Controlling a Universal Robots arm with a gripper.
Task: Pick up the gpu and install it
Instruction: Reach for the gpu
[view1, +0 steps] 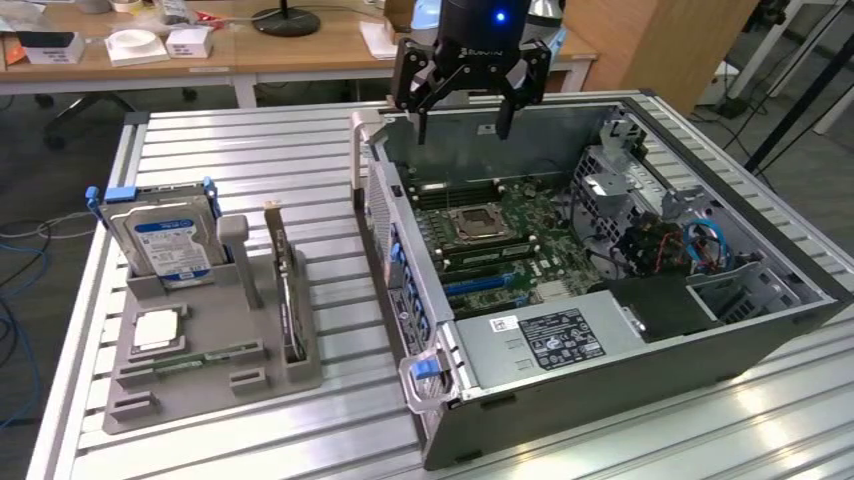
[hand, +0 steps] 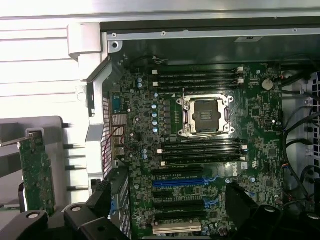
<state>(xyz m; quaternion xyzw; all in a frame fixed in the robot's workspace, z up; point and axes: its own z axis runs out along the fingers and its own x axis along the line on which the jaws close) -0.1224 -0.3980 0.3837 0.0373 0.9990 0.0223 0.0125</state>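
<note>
Gripper (view1: 463, 128) hangs over the far end of the open computer case (view1: 587, 400), above the motherboard. Jaws are spread wide with nothing between them, touching nothing.

The gpu (view1: 287, 290) stands on its long edge in a slot of the grey holder (view1: 200, 390), on the holder's side nearest the case and well apart from the gripper. The holder sits on the bench (view1: 267, 150) near its edge at the exterior view's left; the case takes the bench's middle and right.

Hard drive (view1: 167, 240), blue label, stands upright at the holder's far end. Small green memory stick (view1: 200, 356) stands on its long edge in the holder's near part.

Inside the case the motherboard (hand: 200, 150) lies exposed, with CPU socket (hand: 206, 116) and blue and black expansion slots (hand: 177, 182).

In the wrist view a green circuit board (hand: 35, 172) stands in the holder, probably the same card's other face.
</note>
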